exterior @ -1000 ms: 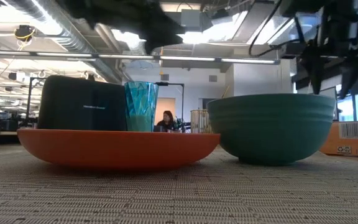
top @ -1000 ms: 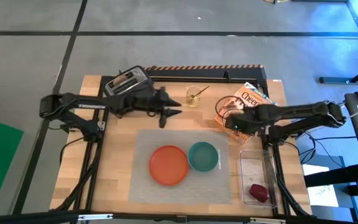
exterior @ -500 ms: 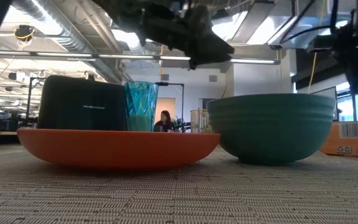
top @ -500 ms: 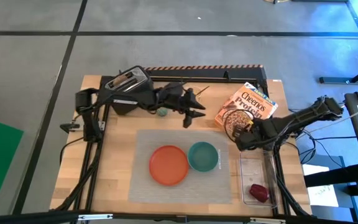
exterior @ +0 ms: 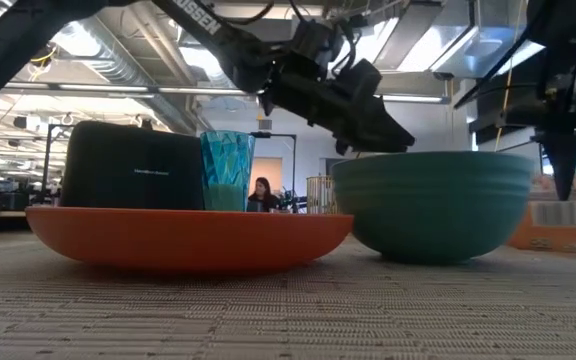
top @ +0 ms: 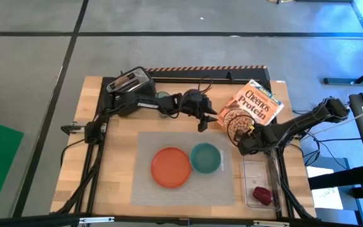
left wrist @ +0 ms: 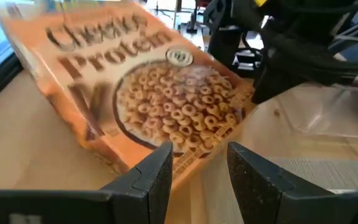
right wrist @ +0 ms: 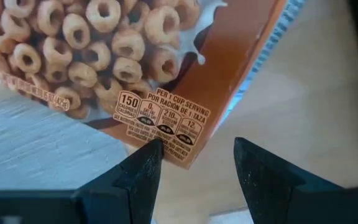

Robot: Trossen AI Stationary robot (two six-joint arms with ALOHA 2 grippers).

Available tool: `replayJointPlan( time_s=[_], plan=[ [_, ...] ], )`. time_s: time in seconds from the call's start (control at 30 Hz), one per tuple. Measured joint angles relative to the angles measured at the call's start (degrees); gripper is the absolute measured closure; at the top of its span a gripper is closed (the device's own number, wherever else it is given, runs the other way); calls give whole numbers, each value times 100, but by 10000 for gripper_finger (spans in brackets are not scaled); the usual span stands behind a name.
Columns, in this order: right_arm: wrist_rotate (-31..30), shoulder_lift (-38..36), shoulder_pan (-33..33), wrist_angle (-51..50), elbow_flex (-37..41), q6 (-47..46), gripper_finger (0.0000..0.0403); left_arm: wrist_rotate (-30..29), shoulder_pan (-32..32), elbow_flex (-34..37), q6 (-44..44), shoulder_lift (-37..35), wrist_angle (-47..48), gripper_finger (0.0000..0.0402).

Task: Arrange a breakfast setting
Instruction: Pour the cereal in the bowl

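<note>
The grey placemat lies in the table's middle. The round orange plate and the smaller teal bowl stand on it side by side. The pale teal tumbler stands behind the plate next to the toaster. A small dark-red fruit lies in a clear tray at the near right. My left gripper is open and empty above the table between the bowl and a cereal box. My right gripper is open and empty just near of that box. The spoon and toast are hidden.
The black toaster stands at the far left. The orange cereal box lies flat at the far right. The clear tray lies along the right edge. A black and striped bar runs along the far edge.
My left gripper has swung from beside the toaster toward the table's right, and now points at the cereal box. My right gripper has drawn back from over the cereal box toward the near edge. The plate and bowl have stayed put, but the box has shifted slightly.
</note>
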State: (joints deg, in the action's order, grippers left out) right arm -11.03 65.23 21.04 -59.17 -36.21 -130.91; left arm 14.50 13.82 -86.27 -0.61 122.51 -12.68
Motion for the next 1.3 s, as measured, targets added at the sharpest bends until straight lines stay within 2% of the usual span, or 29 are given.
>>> replayJointPlan(
  time_s=[0.2, 0.37, 0.57, 0.83, 1.07, 1.13, 1.2, 1.3],
  plan=[
    [-729, -124, -17, -99, 42, 426, 210, -59, 2, -108, -1, 163, 15, 254],
    [-851, -126, -7, -27, 42, 682, 210, -365, 6, -106, -26, 163, -39, 254],
    [-1099, -211, -12, 132, 37, 226, 210, -489, 15, -106, -303, 163, -42, 254],
    [-1428, -214, -532, 96, 37, 734, 210, -557, 15, -106, -298, 204, -75, 254],
    [-1293, -194, -1013, 1344, 34, 1918, 210, -566, 20, -106, -302, 204, -22, 254],
    [-1060, -202, -1125, 1575, 31, 2136, 210, -568, 20, -106, -302, 204, 21, 254],
    [-813, -246, -1182, 1606, 31, 2104, 210, -572, 20, -106, -302, 204, 30, 254],
    [-635, -324, -1172, 1302, 31, 1508, 210, -579, 20, -106, -305, 204, 57, 254]
  ],
)
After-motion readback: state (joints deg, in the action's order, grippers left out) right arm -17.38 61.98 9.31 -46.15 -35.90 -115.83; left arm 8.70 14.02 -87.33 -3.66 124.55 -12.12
